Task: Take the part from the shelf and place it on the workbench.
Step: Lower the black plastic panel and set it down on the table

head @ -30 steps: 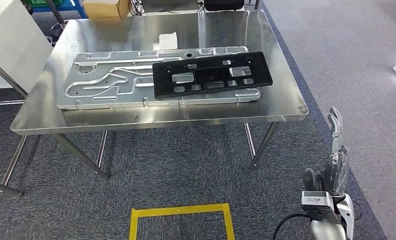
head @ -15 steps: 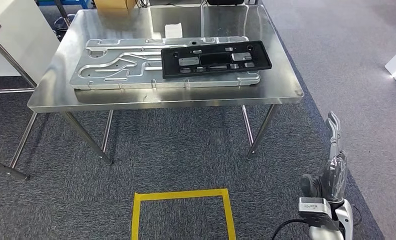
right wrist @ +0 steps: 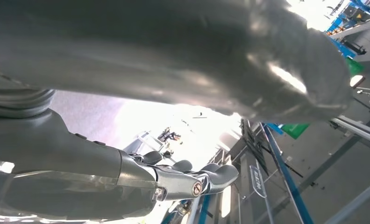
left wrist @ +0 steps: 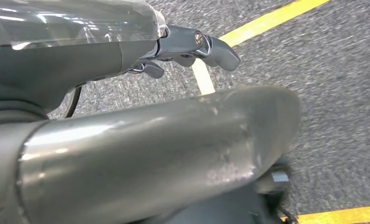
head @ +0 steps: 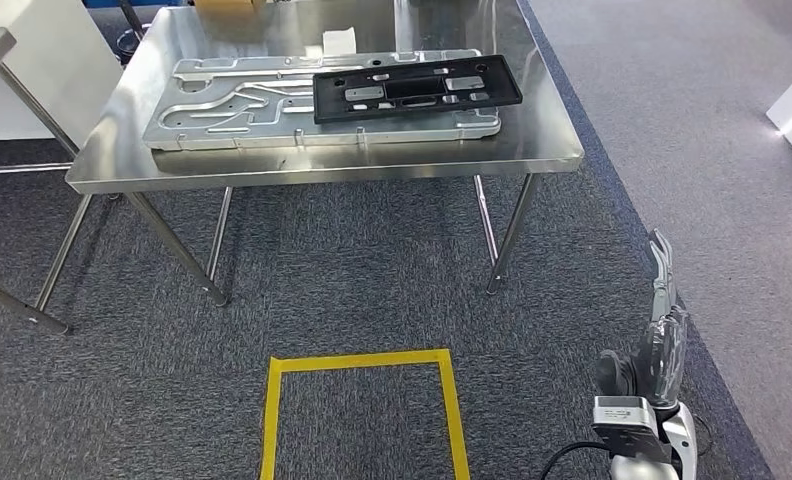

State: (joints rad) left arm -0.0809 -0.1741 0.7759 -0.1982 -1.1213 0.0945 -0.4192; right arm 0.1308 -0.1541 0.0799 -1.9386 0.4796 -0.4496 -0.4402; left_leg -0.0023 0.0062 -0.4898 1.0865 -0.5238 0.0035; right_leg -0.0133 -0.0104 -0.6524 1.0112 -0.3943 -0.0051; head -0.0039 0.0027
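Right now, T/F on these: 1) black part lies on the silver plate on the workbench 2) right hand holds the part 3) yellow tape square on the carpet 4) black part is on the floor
1) True: the black part lies on the silver plate on the workbench.
2) False: the right hand holds nothing, fingers extended, low beside the body.
3) True: yellow tape square marks the carpet.
4) False: it is up on the plate.

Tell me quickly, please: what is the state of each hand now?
Left hand: open, holding nothing.
Right hand: open, holding nothing.
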